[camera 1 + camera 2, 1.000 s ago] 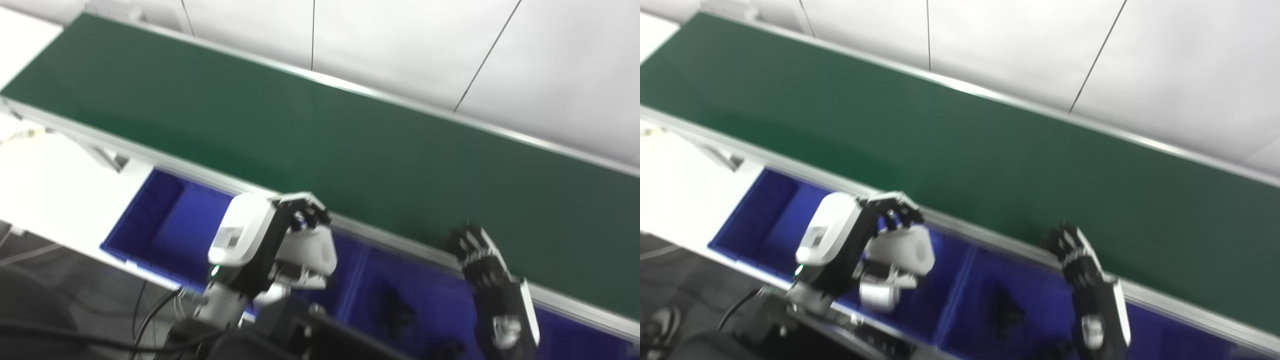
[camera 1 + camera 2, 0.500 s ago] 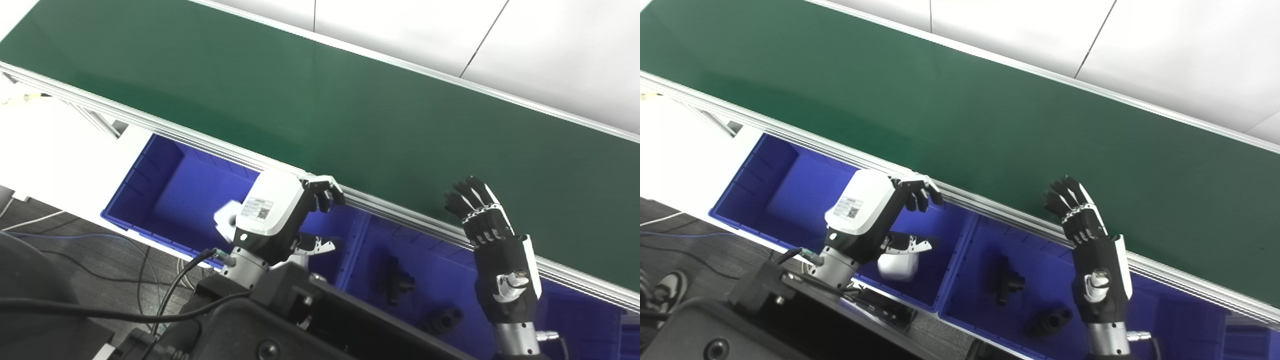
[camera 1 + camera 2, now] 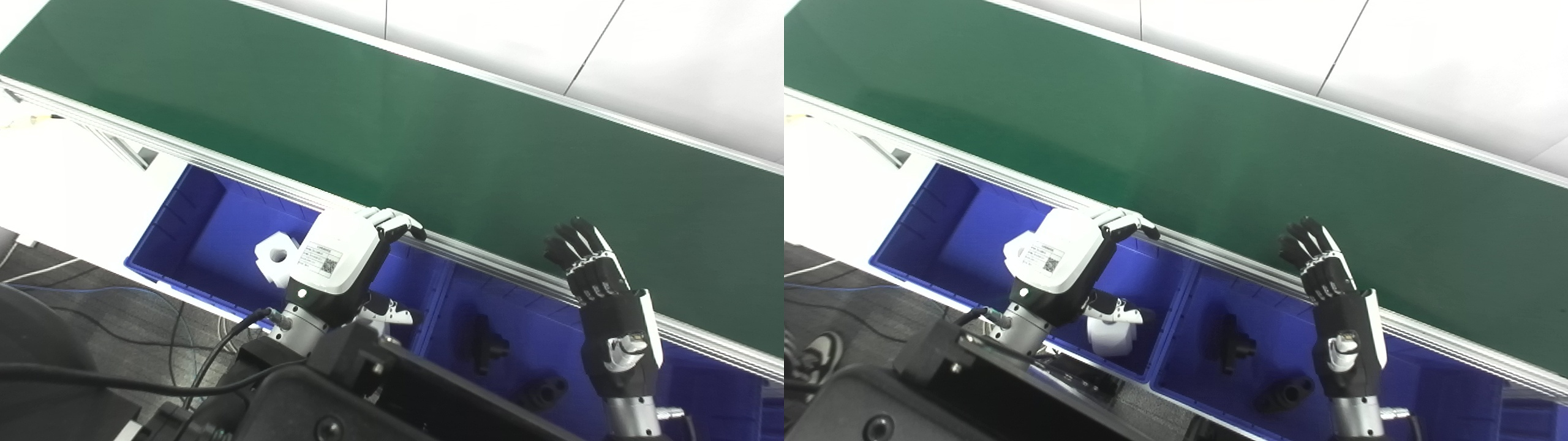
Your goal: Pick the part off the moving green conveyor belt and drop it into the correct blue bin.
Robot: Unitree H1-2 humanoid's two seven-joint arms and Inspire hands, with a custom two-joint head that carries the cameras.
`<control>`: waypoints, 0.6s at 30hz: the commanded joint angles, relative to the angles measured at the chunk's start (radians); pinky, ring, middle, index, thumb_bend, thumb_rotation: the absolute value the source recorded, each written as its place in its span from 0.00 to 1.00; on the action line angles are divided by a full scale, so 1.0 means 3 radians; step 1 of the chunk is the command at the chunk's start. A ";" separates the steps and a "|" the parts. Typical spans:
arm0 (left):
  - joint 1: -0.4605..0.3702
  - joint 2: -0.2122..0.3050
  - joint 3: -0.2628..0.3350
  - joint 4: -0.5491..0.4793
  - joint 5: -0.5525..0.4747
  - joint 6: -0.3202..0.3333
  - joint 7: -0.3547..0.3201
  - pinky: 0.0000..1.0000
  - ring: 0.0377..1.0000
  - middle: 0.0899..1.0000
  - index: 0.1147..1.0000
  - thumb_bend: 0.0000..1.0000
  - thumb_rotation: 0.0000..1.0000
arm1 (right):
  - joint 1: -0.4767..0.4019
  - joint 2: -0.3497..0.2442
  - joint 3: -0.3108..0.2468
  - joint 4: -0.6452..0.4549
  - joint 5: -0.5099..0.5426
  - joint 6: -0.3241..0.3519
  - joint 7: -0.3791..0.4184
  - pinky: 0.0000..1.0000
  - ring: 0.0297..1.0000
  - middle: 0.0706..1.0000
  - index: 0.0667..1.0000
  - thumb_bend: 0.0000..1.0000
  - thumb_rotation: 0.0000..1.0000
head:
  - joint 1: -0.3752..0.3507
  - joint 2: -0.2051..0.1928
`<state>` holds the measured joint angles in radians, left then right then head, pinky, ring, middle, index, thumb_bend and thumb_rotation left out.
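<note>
The white part lies in the left blue bin, mostly hidden behind my left hand. A second white part also shows below the hand in the right eye view. My left hand is open and empty, with its fingers stretched toward the belt's near rail. My right hand is open and empty, held upright at the near edge of the green conveyor belt. No part shows on the belt.
The middle blue bin holds two black parts. Another blue bin lies at the far right. The belt's aluminium rail runs just above the bins. A white table stands at the left.
One second ago my left hand held the white part over the left bin. It has let go, and the part now lies in the bin. The fingers have stretched out. The camera also shifted.
</note>
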<state>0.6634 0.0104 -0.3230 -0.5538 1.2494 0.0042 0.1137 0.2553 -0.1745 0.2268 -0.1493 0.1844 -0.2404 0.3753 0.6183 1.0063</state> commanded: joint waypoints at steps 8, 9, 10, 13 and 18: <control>0.0115 -0.0128 -0.0045 -0.0459 -0.0814 -0.0020 -0.0147 0.63 0.68 0.72 0.69 0.91 0.64 | 0.0046 0.0076 0.0047 -0.0084 -0.0049 -0.0047 -0.0046 0.82 0.83 0.85 0.89 0.92 0.97 | -0.0246 -0.0063; 0.0092 -0.0145 -0.0036 -0.0487 -0.0935 -0.0027 -0.0160 0.63 0.68 0.72 0.69 0.91 0.64 | 0.0055 0.0089 0.0056 -0.0065 -0.0064 -0.0067 -0.0051 0.82 0.83 0.85 0.89 0.92 0.97 | -0.0346 -0.0103; 0.0058 -0.0162 -0.0025 -0.0506 -0.1057 -0.0035 -0.0171 0.63 0.69 0.72 0.69 0.91 0.64 | 0.0063 0.0099 0.0062 -0.0054 -0.0081 -0.0080 -0.0058 0.82 0.83 0.85 0.89 0.92 0.97 | -0.0363 -0.0110; -0.0116 -0.0150 0.0048 -0.0477 -0.1554 -0.0096 -0.0186 0.62 0.69 0.72 0.70 0.88 0.64 | 0.0105 0.0147 0.0086 -0.0006 -0.0155 -0.0152 -0.0088 0.81 0.83 0.84 0.88 0.93 0.96 | -0.0602 -0.0201; -0.0454 0.0070 0.0204 -0.0184 -0.2353 -0.0284 -0.0264 0.68 0.74 0.75 0.73 0.84 0.65 | 0.0212 0.0267 0.0136 0.0078 -0.0384 -0.0311 -0.0191 0.80 0.82 0.84 0.87 0.94 0.96 | -0.1098 -0.0365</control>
<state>0.5385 0.0091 -0.2718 -0.6188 0.6074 -0.0318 0.0373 0.3097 -0.1128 0.2603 -0.1178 0.0843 -0.2626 0.3309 0.2904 0.8975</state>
